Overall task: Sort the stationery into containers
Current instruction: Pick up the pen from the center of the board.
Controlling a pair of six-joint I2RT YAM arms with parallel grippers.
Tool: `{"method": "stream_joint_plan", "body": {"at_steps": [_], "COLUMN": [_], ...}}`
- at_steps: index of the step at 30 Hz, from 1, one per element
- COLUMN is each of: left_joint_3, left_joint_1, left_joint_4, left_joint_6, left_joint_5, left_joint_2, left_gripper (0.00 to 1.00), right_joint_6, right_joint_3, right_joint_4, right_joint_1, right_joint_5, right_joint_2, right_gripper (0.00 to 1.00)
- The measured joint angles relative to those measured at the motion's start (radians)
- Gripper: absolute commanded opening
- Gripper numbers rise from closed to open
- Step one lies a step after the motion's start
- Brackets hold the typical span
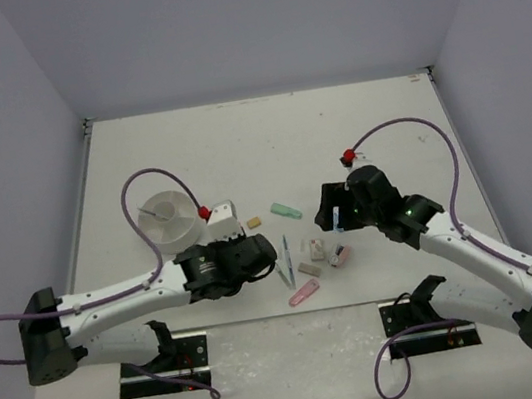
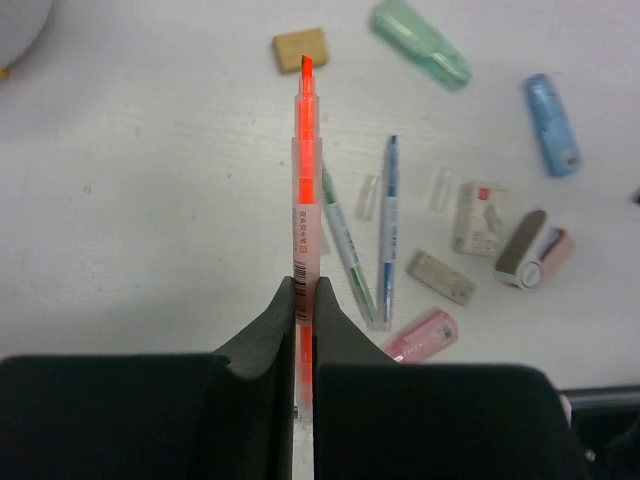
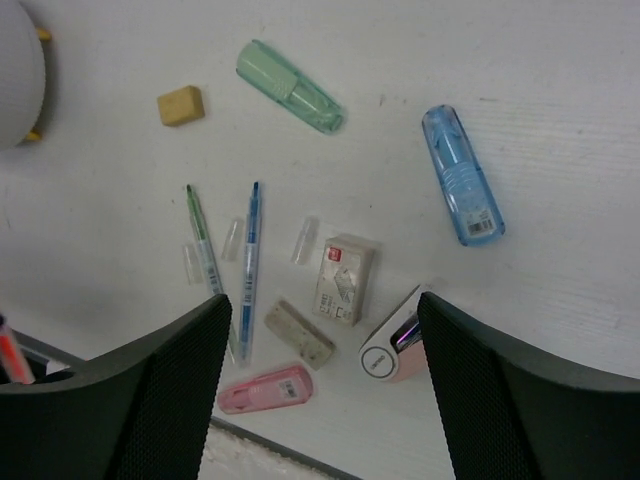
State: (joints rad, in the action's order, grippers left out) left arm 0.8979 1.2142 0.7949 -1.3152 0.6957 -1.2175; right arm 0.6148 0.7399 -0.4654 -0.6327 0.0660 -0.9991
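My left gripper [image 2: 305,298] is shut on an orange pen [image 2: 306,150], which sticks forward above the table; in the top view this gripper [image 1: 272,251] sits right of the round white container [image 1: 170,220]. My right gripper [image 3: 325,305] hangs open above the pile, with nothing between its fingers. Below it lie a white sleeved eraser [image 3: 343,280], a grey eraser [image 3: 299,334], a pink marker [image 3: 266,389] and a pink-white tape dispenser [image 3: 392,348]. A green pen [image 3: 205,250] and a blue pen [image 3: 249,265] lie side by side.
A blue marker [image 3: 462,175], a green marker [image 3: 290,87] and a tan eraser [image 3: 181,105] lie farther back on the white table. The container's rim [image 3: 15,80] shows at the far left. Grey walls enclose the table on three sides.
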Motion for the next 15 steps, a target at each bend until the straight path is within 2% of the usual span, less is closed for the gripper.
{"method": "stream_joint_plan", "body": {"at_steps": [3, 7, 11, 15], "left_joint_3": [-0.005, -0.006, 0.002, 0.043], "left_joint_1": [0.024, 0.025, 0.025, 0.025], "left_joint_4": [-0.063, -0.152, -0.182, -0.144], "left_joint_6": [0.166, 0.389, 0.558, 0.651], "left_joint_5": [0.014, -0.048, -0.13, -0.156], "left_joint_2": [0.144, 0.304, 0.403, 0.445], "left_gripper": [0.0, 0.0, 0.0, 0.0], "right_joint_6": [0.03, 0.072, 0.134, 0.194], "right_joint_3": [0.02, 0.04, 0.045, 0.083], "right_joint_4": [-0.007, 0.016, 0.042, 0.037], "right_joint_1": [-0.073, -0.132, -0.16, -0.208], "right_joint_5": [0.027, 0.046, 0.075, 0.121], "right_joint_2": [-0.083, -0.15, -0.205, -0.282], "right_gripper": [0.48, 0.32, 0.29, 0.27]}}
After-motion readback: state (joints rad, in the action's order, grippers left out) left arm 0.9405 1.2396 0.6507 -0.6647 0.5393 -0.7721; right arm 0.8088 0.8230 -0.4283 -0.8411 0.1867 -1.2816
